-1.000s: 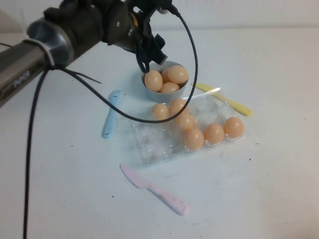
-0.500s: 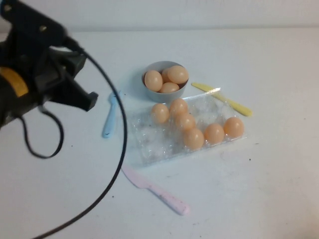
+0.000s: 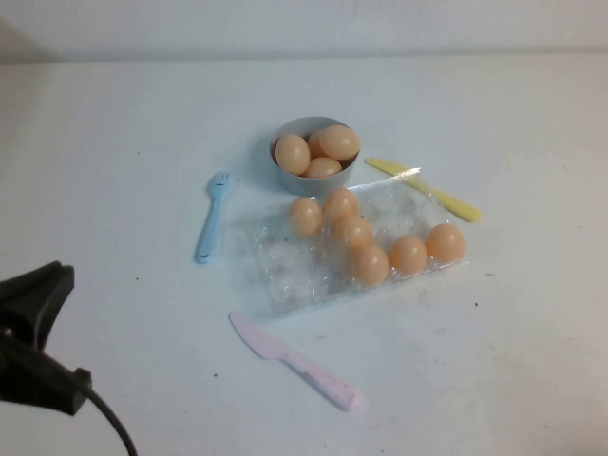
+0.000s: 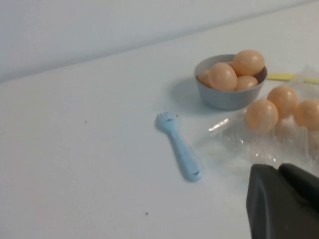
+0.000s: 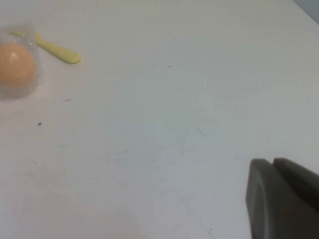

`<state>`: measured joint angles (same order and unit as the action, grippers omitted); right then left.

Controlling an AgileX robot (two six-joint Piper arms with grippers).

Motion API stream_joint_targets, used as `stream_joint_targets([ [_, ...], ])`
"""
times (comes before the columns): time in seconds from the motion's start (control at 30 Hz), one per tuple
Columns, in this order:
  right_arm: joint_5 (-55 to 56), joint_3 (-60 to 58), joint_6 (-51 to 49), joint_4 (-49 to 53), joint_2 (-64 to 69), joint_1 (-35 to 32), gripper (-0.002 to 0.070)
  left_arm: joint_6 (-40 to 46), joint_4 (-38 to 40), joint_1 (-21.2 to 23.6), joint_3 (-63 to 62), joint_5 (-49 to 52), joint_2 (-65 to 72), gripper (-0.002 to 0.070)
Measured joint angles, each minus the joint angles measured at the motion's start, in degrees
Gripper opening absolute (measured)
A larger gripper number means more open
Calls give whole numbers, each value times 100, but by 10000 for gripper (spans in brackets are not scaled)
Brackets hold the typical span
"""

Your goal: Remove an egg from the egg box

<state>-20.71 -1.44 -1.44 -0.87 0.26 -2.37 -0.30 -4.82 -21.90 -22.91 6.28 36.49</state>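
Observation:
The clear plastic egg box (image 3: 285, 266) lies mid-table with several peach-orange eggs in its far and right cups, the nearest to the bowl being an egg (image 3: 305, 216). In the left wrist view the box (image 4: 239, 142) and an egg (image 4: 261, 115) lie just beyond my left gripper (image 4: 279, 168), which is shut and empty. Only the left arm (image 3: 33, 332) shows in the high view, at the near left, well away from the box. My right gripper (image 5: 273, 162) is shut and empty over bare table, far from the box corner (image 5: 35, 79) and its egg (image 5: 15, 64).
A grey bowl (image 3: 313, 182) with four eggs stands just behind the box. A blue fork (image 3: 211, 217) lies left of the box, a yellow knife (image 3: 425, 188) behind its right end, and a pink knife (image 3: 294, 361) in front.
My left arm has pulled back from over the bowl to the near left corner of the high view. The eggs, box and bowl have not moved.

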Motion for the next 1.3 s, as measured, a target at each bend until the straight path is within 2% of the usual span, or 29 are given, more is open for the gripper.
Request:
stream_joint_targets([
  [0.6,0,0,0,0,0,0,-17,-12,482,0,1836,-22,-1815,-3],
  [0.97,-3,0,0,0,0,0,-16,-12,594,28,2302,66,-2787,-3],
  [1.07,-3,0,0,0,0,0,-16,-12,620,295,2414,105,-3045,-3],
  [1.3,-3,0,0,0,0,0,-16,-12,633,1459,2425,604,-3656,-3],
])
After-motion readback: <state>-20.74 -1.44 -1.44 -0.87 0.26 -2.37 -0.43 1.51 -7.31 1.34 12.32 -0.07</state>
